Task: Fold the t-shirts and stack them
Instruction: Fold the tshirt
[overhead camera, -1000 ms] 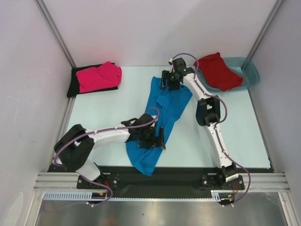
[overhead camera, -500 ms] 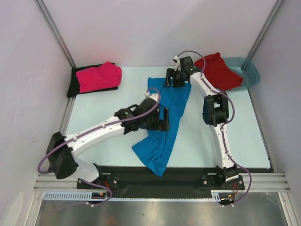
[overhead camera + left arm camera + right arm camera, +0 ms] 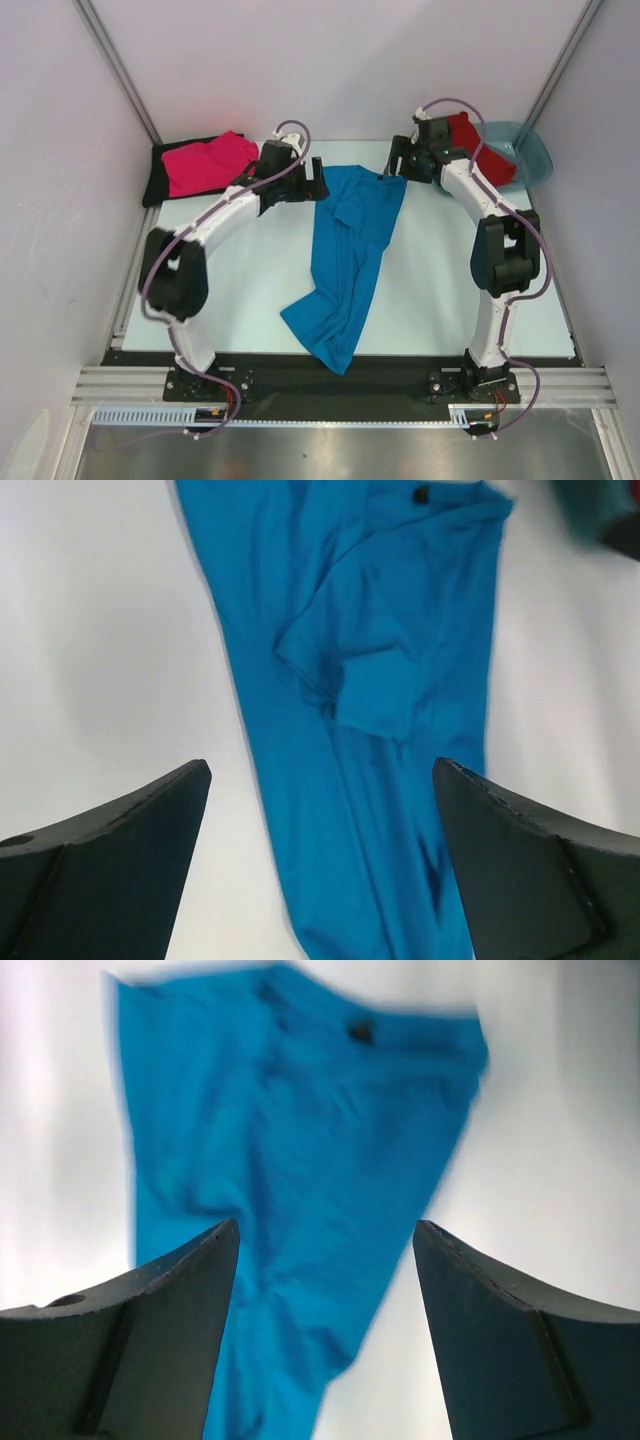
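Top view: the blue t-shirt (image 3: pixel 350 250) lies on the pale table (image 3: pixel 240 260) inside white walls. Its long axis runs from the far collar end to the near edge. The left gripper (image 3: pixel 314 180) is beside its far-left corner and the right gripper (image 3: pixel 398 160) beside its far-right corner.

Left wrist: wide, empty fingers (image 3: pixel 120 850) frame a rumpled sleeve.

Right wrist: spread, empty fingers (image 3: pixel 500 1340) over blurred blue cloth.

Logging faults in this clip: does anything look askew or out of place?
The blue t-shirt lies bunched in a narrow slanted strip, one sleeve doubled over, its near end over the black strip at the near edge. The red t-shirt spills out of the teal tub. Nothing looks damaged.
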`<control>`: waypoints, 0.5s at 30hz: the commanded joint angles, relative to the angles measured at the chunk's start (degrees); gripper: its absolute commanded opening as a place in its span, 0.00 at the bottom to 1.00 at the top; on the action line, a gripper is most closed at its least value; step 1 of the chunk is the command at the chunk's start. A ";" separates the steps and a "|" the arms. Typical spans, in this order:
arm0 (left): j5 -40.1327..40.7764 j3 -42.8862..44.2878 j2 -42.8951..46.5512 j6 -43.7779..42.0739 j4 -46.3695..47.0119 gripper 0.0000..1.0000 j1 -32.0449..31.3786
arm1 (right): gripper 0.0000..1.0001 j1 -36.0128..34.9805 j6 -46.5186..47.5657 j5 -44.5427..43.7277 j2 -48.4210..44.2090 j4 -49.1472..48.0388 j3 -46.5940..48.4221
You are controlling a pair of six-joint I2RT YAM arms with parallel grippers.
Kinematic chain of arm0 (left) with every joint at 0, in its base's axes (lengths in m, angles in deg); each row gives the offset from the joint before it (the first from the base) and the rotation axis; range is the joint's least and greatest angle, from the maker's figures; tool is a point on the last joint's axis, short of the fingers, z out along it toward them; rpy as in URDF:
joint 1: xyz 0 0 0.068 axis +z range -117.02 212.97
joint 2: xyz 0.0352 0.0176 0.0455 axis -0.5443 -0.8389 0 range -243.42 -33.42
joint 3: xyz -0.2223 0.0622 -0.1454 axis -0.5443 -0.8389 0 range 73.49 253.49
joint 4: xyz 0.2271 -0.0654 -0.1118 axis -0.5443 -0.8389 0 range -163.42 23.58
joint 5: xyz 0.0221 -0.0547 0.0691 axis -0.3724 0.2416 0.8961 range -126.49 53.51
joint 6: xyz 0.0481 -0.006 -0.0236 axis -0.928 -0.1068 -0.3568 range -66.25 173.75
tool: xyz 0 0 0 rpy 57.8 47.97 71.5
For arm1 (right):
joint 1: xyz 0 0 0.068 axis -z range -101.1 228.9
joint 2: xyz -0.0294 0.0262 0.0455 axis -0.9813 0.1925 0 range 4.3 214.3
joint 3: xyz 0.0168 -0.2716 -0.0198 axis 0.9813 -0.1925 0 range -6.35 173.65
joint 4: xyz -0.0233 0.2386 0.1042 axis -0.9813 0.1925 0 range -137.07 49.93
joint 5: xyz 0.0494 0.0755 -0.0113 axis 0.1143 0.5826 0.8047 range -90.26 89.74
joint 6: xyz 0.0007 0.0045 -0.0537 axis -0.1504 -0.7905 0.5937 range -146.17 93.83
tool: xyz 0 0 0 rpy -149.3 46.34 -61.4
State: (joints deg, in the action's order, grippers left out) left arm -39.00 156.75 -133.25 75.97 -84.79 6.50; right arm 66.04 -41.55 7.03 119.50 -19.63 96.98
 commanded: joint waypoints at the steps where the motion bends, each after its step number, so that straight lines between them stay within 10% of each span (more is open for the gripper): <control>1: -20.03 4.96 -8.77 -2.36 6.94 1.00 5.20 | 0.76 0.99 -3.60 -0.96 -1.81 -3.35 -9.86; 15: -35.72 17.43 -30.22 1.25 16.36 1.00 16.98 | 0.76 4.69 -5.80 5.36 1.34 -12.41 -19.31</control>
State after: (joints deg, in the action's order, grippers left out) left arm -68.31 167.27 -160.88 77.26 -72.81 23.06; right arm 70.06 -46.16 9.87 119.28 -27.58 77.11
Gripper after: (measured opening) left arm 0.996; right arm 0.762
